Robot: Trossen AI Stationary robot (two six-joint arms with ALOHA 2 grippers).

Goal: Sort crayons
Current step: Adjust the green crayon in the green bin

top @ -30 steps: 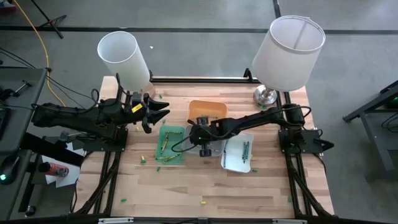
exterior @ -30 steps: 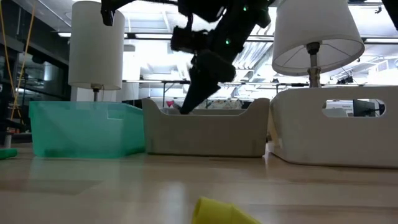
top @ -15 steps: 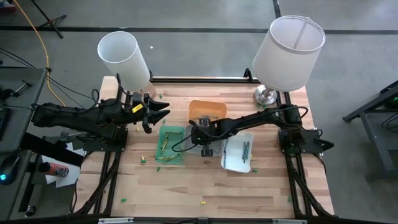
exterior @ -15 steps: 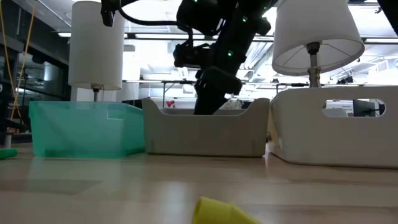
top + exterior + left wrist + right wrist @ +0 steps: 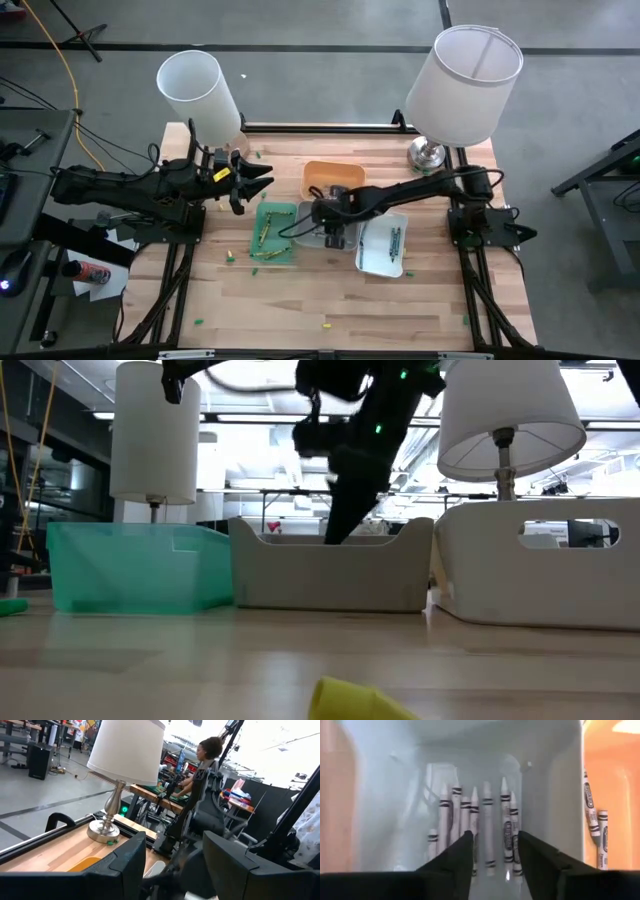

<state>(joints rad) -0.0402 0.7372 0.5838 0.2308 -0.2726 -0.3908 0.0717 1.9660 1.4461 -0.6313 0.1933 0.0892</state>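
Observation:
My right gripper (image 5: 335, 232) hangs open over the grey tray (image 5: 330, 575), which stands between the green tray (image 5: 275, 232) and the white tray (image 5: 383, 250). In the right wrist view its fingers point down at several grey-white crayons (image 5: 470, 827) that lie side by side on the tray's floor; nothing is between the fingertips (image 5: 495, 855). Grey-white crayons (image 5: 594, 822) lie in the orange tray (image 5: 333, 176) beside it. Yellow crayons (image 5: 268, 228) lie in the green tray and dark teal ones (image 5: 394, 240) in the white tray. My left gripper (image 5: 258, 180) waits open, held level above the table's far left.
Loose crayons lie on the table: green ones (image 5: 230, 256) near the green tray, a yellow one (image 5: 350, 700) by the near edge. A white lamp (image 5: 200, 92) stands at the far left, another (image 5: 465, 85) at the far right. A person (image 5: 205, 757) stands beyond the table.
My right gripper has stayed over the grey tray while its wrist rolled and tipped; in the low view its fingers slanted before and now stand steeper, a little farther toward the white tray.

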